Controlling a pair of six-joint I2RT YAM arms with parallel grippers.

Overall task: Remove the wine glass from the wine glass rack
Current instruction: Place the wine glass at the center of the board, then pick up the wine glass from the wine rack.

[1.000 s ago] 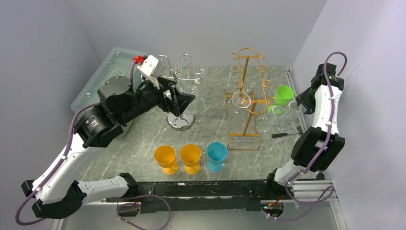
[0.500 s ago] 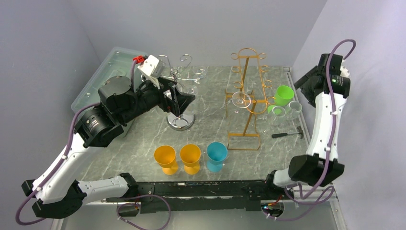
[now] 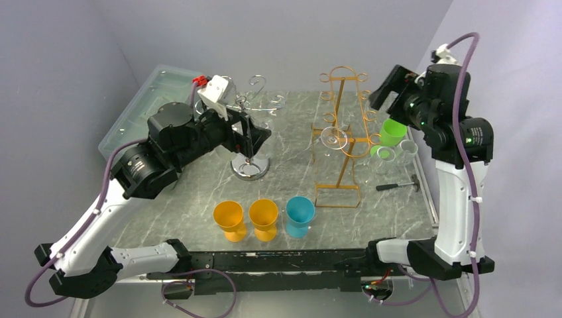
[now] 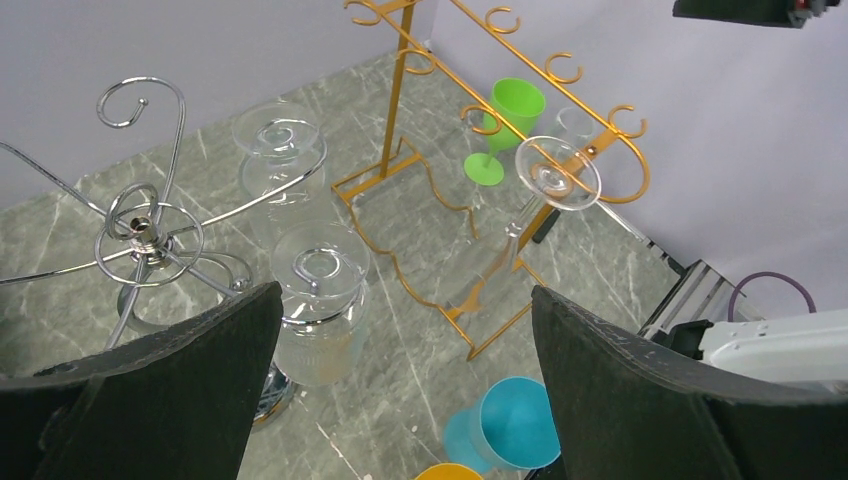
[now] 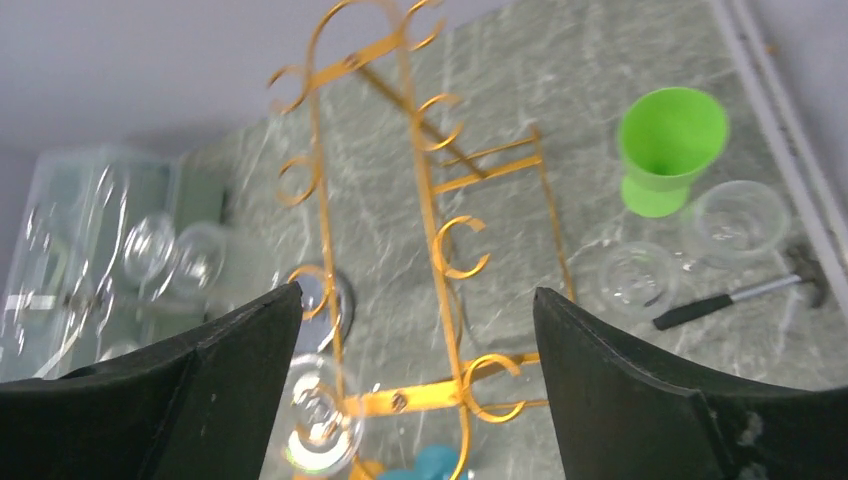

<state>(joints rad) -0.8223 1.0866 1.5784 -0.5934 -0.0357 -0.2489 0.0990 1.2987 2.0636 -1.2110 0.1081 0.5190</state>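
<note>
A clear wine glass [image 3: 333, 138] hangs upside down by its foot from a hook low on the gold wire rack [image 3: 342, 99]. The left wrist view shows its round foot [image 4: 558, 172] caught in the hook, and it appears blurred in the right wrist view [image 5: 318, 425]. My right gripper [image 3: 390, 86] is raised above the rack's right side, open, with the rack [image 5: 430, 190] below its fingers. My left gripper [image 3: 255, 136] hovers open by a chrome rack [image 3: 250, 165], empty and well left of the gold rack [image 4: 400, 130].
Clear glasses [image 4: 320, 300] hang on the chrome rack. A green cup [image 3: 392, 131], two upright clear glasses [image 3: 384, 156] and a small hammer [image 3: 397, 185] sit right of the gold rack. Two orange cups [image 3: 229, 217] and a blue cup [image 3: 299, 213] stand near the front. A clear bin [image 3: 142, 99] is at back left.
My right arm has lifted from beside the green cup and swung up and left over the gold rack, its jaws spreading wider. The left arm shifted only slightly.
</note>
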